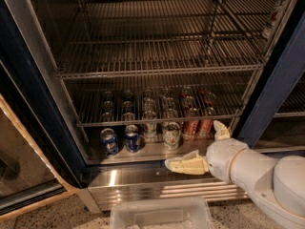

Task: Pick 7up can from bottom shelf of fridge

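The 7up can stands upright at the front of the bottom shelf of the fridge, whose door is open. It is pale with green marks and a silver top. My gripper is at the lower right, just in front of the shelf edge and to the right of the can. It is open, with one cream finger stretched left below the can and the other finger raised near the red-orange cans. It holds nothing and does not touch the can.
Two blue Pepsi cans stand left of the 7up can, red-orange cans right of it, more cans behind. A wire rack hangs low over them. A ribbed steel base panel and a clear plastic bin lie below.
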Tool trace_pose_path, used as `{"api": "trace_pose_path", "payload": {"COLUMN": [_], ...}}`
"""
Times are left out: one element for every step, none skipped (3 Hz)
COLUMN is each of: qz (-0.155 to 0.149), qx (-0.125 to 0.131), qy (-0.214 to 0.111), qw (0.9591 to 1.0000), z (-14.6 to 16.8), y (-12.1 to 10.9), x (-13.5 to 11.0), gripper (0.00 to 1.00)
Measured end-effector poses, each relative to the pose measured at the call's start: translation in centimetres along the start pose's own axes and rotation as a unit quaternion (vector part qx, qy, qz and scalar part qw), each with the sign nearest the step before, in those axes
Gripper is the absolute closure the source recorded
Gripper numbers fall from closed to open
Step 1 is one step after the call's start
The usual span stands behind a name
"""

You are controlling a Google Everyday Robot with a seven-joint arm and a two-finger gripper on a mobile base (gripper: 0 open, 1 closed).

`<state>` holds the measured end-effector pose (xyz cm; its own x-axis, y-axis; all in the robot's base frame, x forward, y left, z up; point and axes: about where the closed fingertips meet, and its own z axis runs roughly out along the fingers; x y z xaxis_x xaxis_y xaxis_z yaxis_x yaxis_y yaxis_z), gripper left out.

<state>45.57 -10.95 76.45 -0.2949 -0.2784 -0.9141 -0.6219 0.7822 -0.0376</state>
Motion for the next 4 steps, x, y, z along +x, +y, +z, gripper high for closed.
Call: {"api": "trace_pose_path", "payload": {"qz": [0.005,0.016,0.053,0.053], "qx": [-0.002,-0.004,-0.012,-0.012], "qy": [-0.029,-0.059,-0.079,-0.079], "qw": [0.9996,0.9981,0.9954,0.9954], "z": [2.5,5.4,7.8,7.9], "y": [1.7,3.1,3.6,3.6], "x": [0.4,0.7,2.3,2.3], "gripper": [0.00,0.00,0.00,0.00]}}
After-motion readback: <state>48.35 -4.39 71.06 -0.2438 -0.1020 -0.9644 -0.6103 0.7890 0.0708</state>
